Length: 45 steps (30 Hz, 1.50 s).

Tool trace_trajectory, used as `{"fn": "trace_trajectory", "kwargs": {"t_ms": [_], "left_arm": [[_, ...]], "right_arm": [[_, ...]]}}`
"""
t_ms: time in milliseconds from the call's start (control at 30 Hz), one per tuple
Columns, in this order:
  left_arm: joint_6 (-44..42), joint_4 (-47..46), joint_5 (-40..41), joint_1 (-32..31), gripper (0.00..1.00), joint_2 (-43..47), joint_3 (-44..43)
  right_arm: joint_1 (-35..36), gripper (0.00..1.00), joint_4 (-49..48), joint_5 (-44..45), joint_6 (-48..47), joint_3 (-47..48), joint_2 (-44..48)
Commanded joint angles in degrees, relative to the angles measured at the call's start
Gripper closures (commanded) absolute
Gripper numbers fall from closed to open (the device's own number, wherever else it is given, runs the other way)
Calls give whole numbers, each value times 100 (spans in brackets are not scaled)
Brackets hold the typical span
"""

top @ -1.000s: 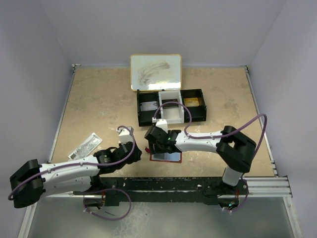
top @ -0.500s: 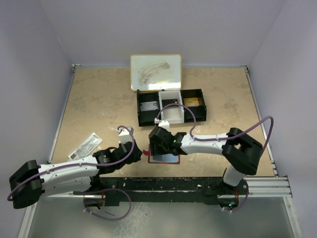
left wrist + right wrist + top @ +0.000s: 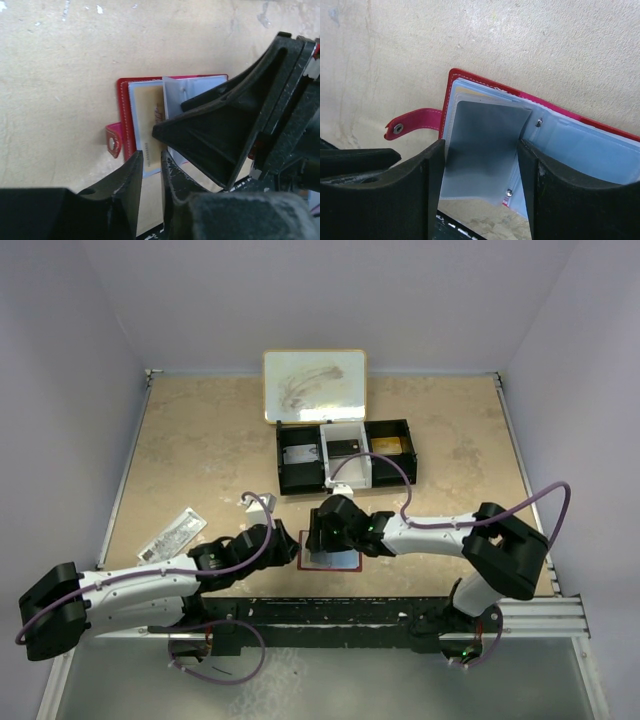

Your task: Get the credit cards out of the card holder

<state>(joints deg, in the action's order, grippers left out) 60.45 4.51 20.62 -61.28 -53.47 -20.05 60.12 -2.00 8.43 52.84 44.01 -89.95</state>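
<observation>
Just nearside of the tray (image 3: 290, 478), the card holder (image 3: 338, 561) lies open, crowded by left arm (image 3: 140, 585) and right arm (image 3: 430, 533) stretched low: right gripper (image 3: 481, 147) wide astride a lifted sleeve (image 3: 477, 125), left gripper (image 3: 150, 157) nearly closed at its edge, grip unclear.

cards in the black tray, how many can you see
3: a grey card in the left compartment, a dark card in the white middle one, a gold card in the right. Others may lie stacked beneath them or sit inside the red card holder.
</observation>
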Motion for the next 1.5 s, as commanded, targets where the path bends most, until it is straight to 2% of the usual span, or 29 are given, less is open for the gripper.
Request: {"fn": "trace_trajectory", "kwargs": {"t_ms": [0,133,300,533,833,1033,1467], "left_arm": [[-77,-883,-445,-42,78,-43,135],[-131,-1298,-795,-42,70,-131,307],[-135,-1743,-1033,-64,66,-477,456],[-186,-2193,-1066,-84,65,-781,464],[-285,-2337,-1060,-91,66,-1147,271],[-281,-2912,-1214,-128,67,-1559,188],[-498,-2855,-1182,-134,67,-1911,-231]], "right_arm": [[-134,39,-531,-493,177,-298,157],[-201,39,-716,-573,217,-474,211],[-254,39,-851,-627,254,-603,235],[-278,38,-868,-658,224,-594,202],[-290,38,-865,-676,223,-595,230],[-312,36,-911,-732,203,-549,390],[-373,28,12,-39,234,-395,1127]]}}
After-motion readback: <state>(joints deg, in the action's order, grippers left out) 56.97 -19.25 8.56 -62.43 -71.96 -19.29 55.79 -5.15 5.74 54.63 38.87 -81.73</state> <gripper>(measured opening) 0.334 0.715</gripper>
